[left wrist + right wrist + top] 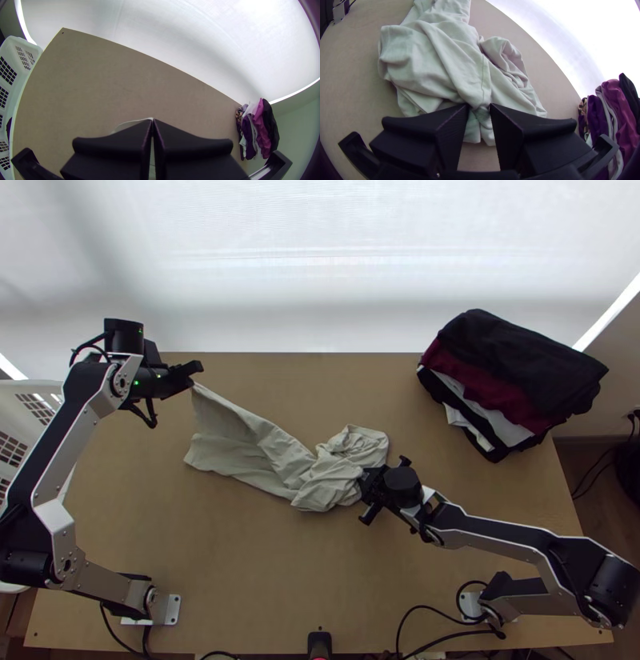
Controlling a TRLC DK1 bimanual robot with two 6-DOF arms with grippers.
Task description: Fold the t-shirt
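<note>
Counting one shirt [240, 440] and one pile [524, 360] on one table [240, 564], I had two ends clamped: left gripper [194, 376] on the stretched one, right gripper [365, 484] on the bunched one.

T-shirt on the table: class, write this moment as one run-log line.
t-shirt: unfolded, long strip, bunched at right; left claw: grips far-left tip; right claw: grips bunched part; clothes pile: far right

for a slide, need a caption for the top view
Left gripper holds one corner of a pale t-shirt, right gripper at its bunched end
</note>
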